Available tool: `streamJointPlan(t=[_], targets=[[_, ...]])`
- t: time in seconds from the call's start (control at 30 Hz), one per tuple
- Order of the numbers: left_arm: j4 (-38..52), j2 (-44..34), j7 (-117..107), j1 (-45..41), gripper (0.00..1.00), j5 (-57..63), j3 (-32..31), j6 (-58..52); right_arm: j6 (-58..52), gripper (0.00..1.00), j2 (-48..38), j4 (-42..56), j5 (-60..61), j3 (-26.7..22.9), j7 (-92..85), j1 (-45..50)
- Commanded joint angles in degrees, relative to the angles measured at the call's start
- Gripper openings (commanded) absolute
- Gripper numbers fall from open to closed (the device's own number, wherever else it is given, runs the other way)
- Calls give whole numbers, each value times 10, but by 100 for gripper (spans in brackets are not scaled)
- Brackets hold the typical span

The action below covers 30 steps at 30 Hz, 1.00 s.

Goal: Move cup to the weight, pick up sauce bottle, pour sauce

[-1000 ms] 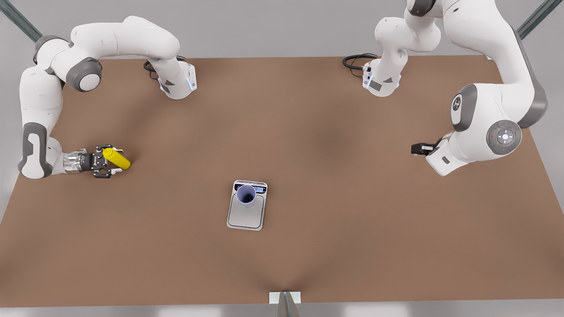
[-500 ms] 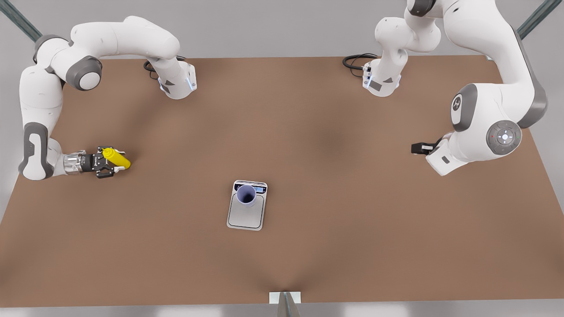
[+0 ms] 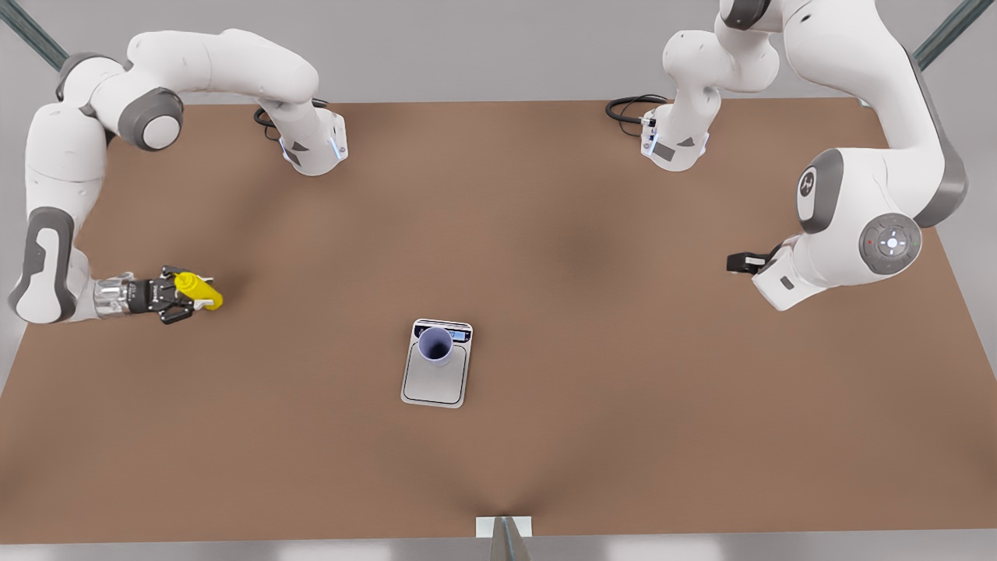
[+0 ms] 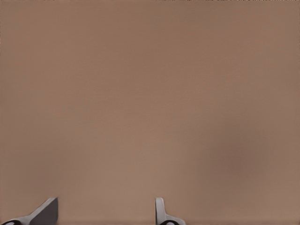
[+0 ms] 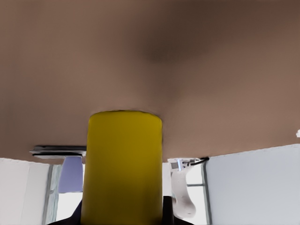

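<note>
The lavender cup (image 3: 435, 346) stands upright on the far end of the silver weight (image 3: 436, 382), near its display strip, at the table's middle. At the front view's left, my right gripper (image 3: 189, 300) is shut on the yellow sauce bottle (image 3: 199, 289), whose free end points toward the table's middle. In the right wrist view the sauce bottle (image 5: 124, 164) rises between the fingers, with the cup (image 5: 71, 174) and the weight (image 5: 58, 151) far behind it. My left gripper (image 4: 104, 219) hangs open over bare table at the front view's right and waits.
The brown table (image 3: 592, 389) has wide bare room around the weight. Both arm bases (image 3: 311, 148) (image 3: 674, 144) stand at the far edge with black cables. A small white bracket (image 3: 504, 527) sits at the near edge.
My right gripper stayed shut on the sauce bottle and moved it slightly toward the front view's left. The bottle looks about as long as before. The left arm, cup and weight stayed put.
</note>
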Motion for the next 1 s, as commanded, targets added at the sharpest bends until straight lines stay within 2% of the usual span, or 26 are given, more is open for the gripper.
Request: streamJointPlan(t=[0.0, 0.13, 0.27, 0.37, 0.5, 0.53, 0.57, 0.63, 0.67, 0.8, 0.97], targets=[[0, 0, 1, 0, 100, 0, 0, 0, 2, 48, -15, 4, 0, 1, 20, 13], [4, -2, 0, 0, 100, -3, -1, -1, 84, 47, -123, 14, 5, 1, 189, 147], [4, -1, 0, 0, 100, -2, -1, -4, 153, 46, -132, 54, 8, 1, 320, 238], [4, -2, 0, 0, 100, -2, -2, -7, 236, 46, -133, 74, -51, 93, 388, 257], [4, -1, 1, 0, 100, -3, -2, -9, 342, 45, -129, 95, -251, 254, 553, 274], [4, -1, 0, 0, 100, -3, -2, -9, 350, 45, -127, 94, -299, 283, 561, 275], [4, 0, 0, 0, 100, -3, -2, -9, 351, 45, -125, 94, -324, 291, 567, 286], [4, 1, 0, 0, 100, -2, -2, -10, 358, 45, -111, 95, -442, 353, 575, 297], [4, 1, 0, 0, 100, -2, -2, -10, 358, 45, -103, 94, -493, 368, 580, 307], [4, 0, -1, 0, 100, -2, -2, -11, 384, 44, -64, 96, -590, 381, 581, 306], [5, -1, -2, 0, 100, -1, -2, -11, 427, 44, -31, 112, -623, 375, 601, 309]])
